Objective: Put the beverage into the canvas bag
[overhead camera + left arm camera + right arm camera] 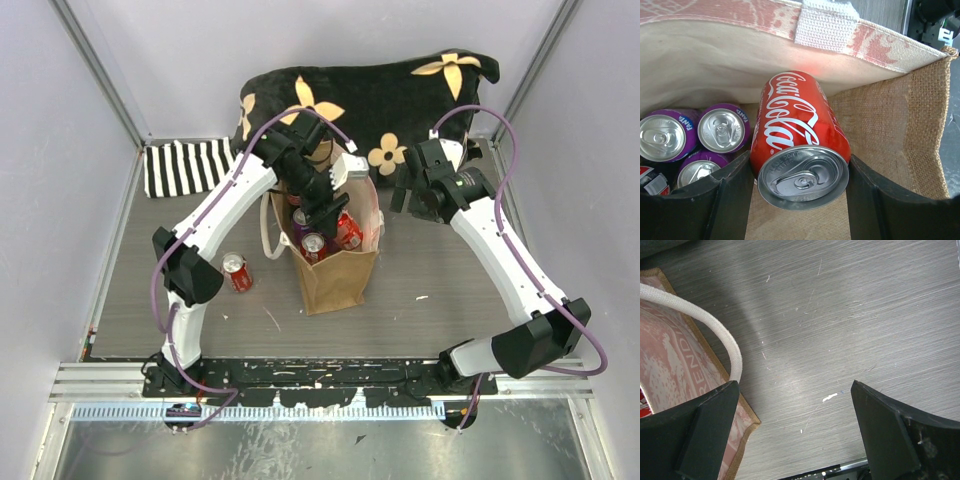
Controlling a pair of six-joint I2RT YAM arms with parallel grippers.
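From above, the left gripper (338,212) reaches into the mouth of the canvas bag (340,280), clamped on a red cola can (349,231). Another red can (237,272) sits on the grey table (450,270). In the left wrist view, the held can is inside the bag, with purple cans (722,129) beside it. In the right wrist view, the right gripper (795,435) gapes wide and empty beside the bag.

- From above, the left hand (336,220) hides part of the red can (350,233) and purple cans (722,131) in the canvas bag (335,282).
- A dark can (650,183) is cut off at the picture's corner.
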